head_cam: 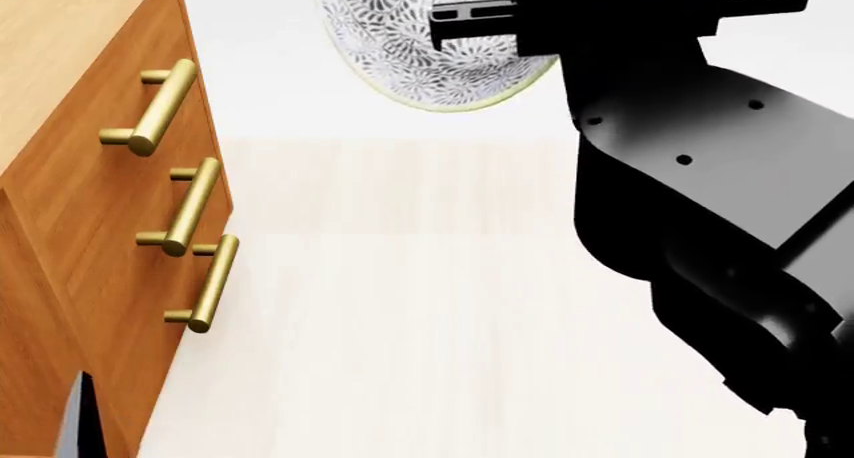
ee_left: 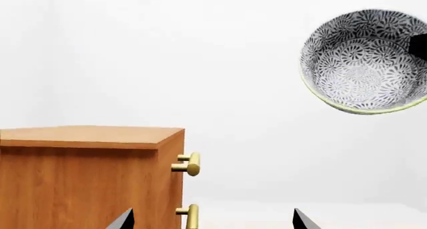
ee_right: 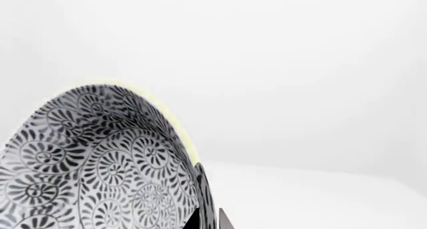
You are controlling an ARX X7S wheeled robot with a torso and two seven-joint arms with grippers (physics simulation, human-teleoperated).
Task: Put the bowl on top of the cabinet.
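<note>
Right tool (head_cam: 461, 26) clamped on bowl (head_cam: 427, 48) rim, one finger inside, one outside; bowl held up in air, tipped on its side, well above pale floor (head_cam: 400, 308). Seen in head view to right of cabinet (head_cam: 94, 208), apart from it, not on top. Three brass handles (head_cam: 180, 206) on cabinet front, stacked. Left tool (ee_left: 212, 221) low beside cabinet corner, fingertips spread wide, nothing btwn them. In left wrist view bowl hangs higher than cabinet top (ee_left: 87, 135), off to drawer-front side. Right wrist view: patterned inside of bowl close up, finger edge at rim.
</note>
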